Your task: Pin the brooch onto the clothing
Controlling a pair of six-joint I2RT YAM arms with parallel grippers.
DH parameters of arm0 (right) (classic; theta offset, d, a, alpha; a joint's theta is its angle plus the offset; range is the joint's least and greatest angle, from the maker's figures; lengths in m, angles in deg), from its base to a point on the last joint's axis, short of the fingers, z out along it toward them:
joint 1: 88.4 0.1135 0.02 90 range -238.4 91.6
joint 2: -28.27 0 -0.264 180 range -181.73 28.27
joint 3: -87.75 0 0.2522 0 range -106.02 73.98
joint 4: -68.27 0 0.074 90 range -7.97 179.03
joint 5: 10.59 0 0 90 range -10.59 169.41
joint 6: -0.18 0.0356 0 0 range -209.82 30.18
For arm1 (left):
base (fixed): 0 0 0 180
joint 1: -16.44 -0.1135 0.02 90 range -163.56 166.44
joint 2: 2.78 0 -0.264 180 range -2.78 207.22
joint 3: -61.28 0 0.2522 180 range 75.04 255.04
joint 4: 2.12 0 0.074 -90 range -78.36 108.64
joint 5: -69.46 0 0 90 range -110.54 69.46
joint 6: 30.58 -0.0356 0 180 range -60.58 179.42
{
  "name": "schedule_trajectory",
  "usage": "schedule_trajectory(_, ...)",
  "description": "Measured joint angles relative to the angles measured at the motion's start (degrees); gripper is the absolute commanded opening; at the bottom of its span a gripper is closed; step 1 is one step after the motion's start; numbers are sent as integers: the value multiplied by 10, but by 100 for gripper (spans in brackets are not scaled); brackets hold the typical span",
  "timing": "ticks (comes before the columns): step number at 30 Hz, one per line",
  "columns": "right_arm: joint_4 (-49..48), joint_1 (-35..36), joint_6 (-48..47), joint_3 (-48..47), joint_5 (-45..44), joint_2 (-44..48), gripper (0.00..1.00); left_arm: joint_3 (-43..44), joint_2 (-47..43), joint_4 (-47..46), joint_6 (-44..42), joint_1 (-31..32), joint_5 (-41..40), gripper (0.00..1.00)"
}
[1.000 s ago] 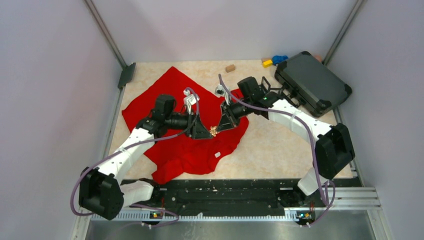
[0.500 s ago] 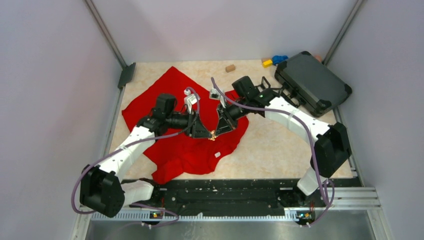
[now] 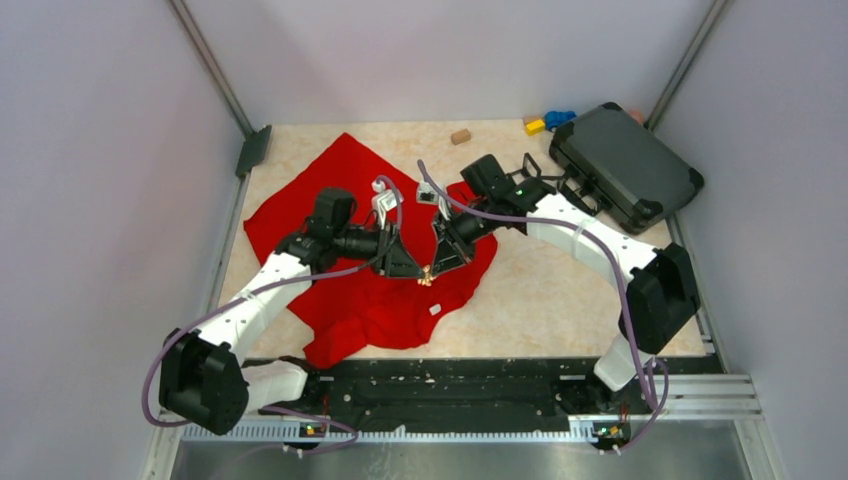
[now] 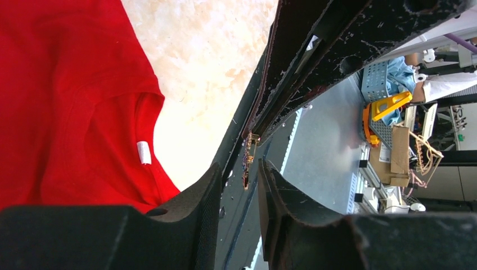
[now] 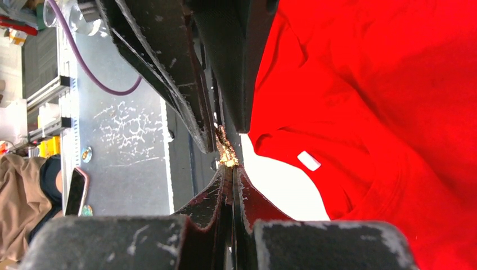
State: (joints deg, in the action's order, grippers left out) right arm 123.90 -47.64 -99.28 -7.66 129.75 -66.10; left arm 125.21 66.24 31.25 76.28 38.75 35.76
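The clothing (image 3: pixel 330 200) is a bright red garment spread over the left and middle of the table, with a small white tag (image 3: pixel 436 309) near its front edge. Both grippers meet tip to tip above its front part. My right gripper (image 3: pixel 432 268) is shut on the small gold brooch (image 5: pixel 226 152), which sticks out past its tips (image 5: pixel 232 167). My left gripper (image 4: pixel 239 169) stands partly open, a finger on each side of the hanging brooch (image 4: pixel 247 166) with gaps showing. The red fabric (image 4: pixel 67 101) and its tag (image 4: pixel 144 152) lie below.
A black case (image 3: pixel 625 165) lies at the back right. Near it sit a brown block (image 3: pixel 460 136), a yellow block (image 3: pixel 535 126) and a blue piece (image 3: pixel 560 118). A black bracket (image 3: pixel 253 150) is at the back left corner. Grey walls enclose the table.
The left jaws have narrowed around the brooch. The right gripper has shifted slightly toward the near edge, still holding the brooch.
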Motion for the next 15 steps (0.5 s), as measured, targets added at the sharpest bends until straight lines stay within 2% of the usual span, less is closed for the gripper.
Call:
schedule_trajectory(4, 6, 3, -1, -7, 0, -1, 0, 0, 1, -1, 0, 6, 4, 19)
schedule_trajectory(6, 8, 4, -2, -10, -1, -1, 0, 0, 2, -1, -1, 10, 5, 3)
schedule_trajectory(7, 8, 5, -2, -10, -1, -1, 0, 0, 2, -1, 0, 11, 6, 0)
schedule_trajectory(11, 10, 6, 2, -10, -4, -2, 0, 0, 2, -1, -3, 14, 8, 0)
schedule_trajectory(12, 9, 6, 5, -10, -7, -2, 7, 0, 1, -1, -3, 14, 5, 0)
schedule_trajectory(14, 2, 7, 18, -10, -15, -2, 39, 0, -3, -1, -3, 14, -5, 0)
schedule_trajectory(15, -6, 7, 29, -8, -21, 0, 47, 0, -7, -2, -3, 14, -12, 0)
